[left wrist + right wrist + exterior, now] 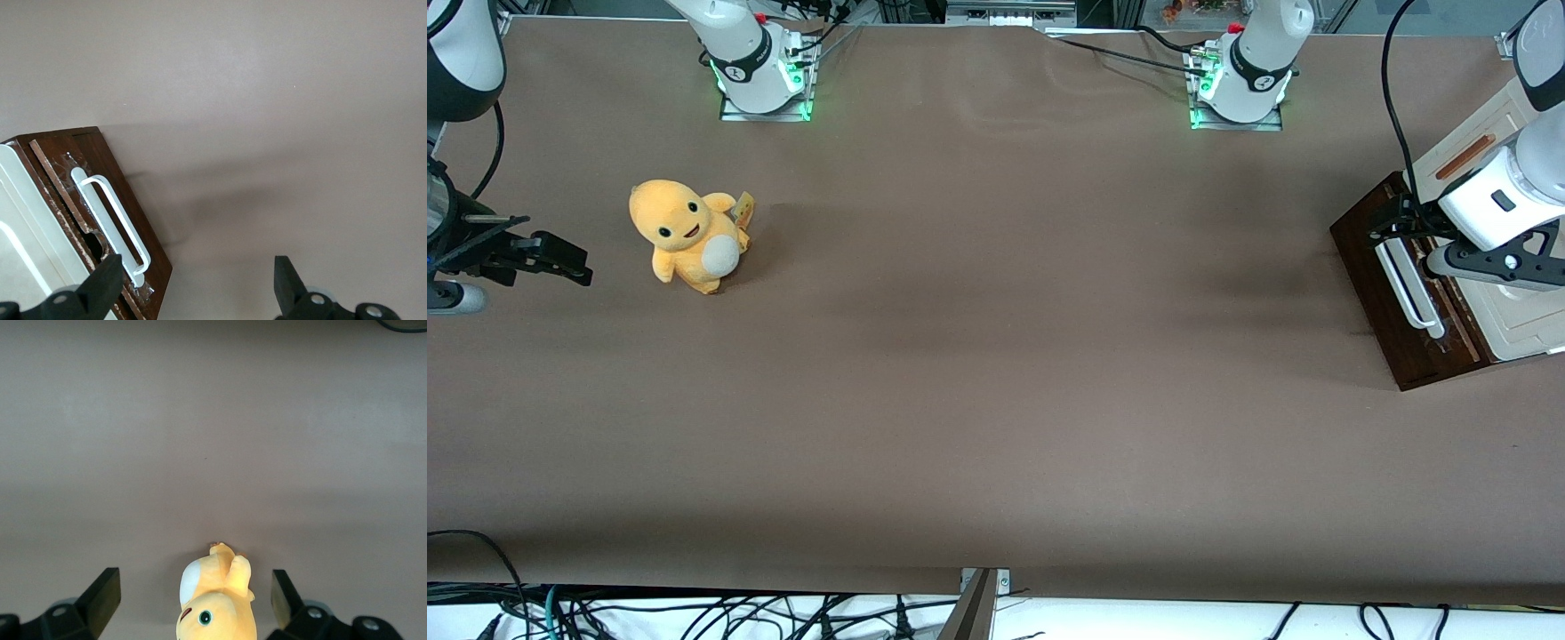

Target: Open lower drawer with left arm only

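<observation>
The lower drawer is dark brown with a long white bar handle, at the working arm's end of the table under a cream cabinet top. My left arm reaches over the cabinet. Its black gripper hangs open above the end of the handle farther from the front camera, holding nothing. In the left wrist view the gripper is spread wide. One finger lies over the end of the handle and the drawer; the other finger is over bare table.
A yellow plush toy sits on the brown table toward the parked arm's end; it also shows in the right wrist view. The two arm bases stand at the table's edge farthest from the front camera.
</observation>
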Motion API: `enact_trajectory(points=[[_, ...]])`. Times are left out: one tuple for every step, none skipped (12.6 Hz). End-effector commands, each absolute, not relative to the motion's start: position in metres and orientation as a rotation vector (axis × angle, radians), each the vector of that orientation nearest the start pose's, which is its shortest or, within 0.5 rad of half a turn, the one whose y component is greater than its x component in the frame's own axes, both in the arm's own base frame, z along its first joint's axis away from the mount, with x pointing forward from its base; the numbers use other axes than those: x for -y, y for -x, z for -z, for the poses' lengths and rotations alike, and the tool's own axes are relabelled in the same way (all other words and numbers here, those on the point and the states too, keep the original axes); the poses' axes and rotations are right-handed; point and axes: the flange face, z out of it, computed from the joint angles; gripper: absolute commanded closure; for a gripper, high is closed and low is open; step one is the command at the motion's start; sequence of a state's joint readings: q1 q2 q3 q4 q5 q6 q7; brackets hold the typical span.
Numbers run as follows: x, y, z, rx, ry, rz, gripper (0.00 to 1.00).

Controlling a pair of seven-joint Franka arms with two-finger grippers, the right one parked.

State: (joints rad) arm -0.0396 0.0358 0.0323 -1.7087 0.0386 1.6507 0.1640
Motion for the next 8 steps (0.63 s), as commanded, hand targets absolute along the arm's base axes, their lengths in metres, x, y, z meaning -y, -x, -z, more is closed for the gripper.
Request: enact_trajectory(points=[[0.0044, -0.5601, -0.5481, -0.261, 3.124, -0.143, 0.0], [0.0044, -0.5601, -0.5482, -0.259, 3.124, -0.143, 0.0], [0.0044, -0.5601, -0.5482, -0.252, 3.125, -0.143, 0.0], [0.0044, -0.5603, -0.5489, -0.242, 3.125, -0.14, 0.0], [0.0054, -0.5606, -0.548, -0.242, 3.127, -0.143, 0.0], [0.0054, -0.5606, -0.548, -0.242, 3.127, -0.143, 0.0], [0.0046, -0.5606, -0.548, -0.239, 3.127, -0.143, 0.0], [0.0054, -0.5606, -0.548, -0.242, 3.127, -0.143, 0.0]])
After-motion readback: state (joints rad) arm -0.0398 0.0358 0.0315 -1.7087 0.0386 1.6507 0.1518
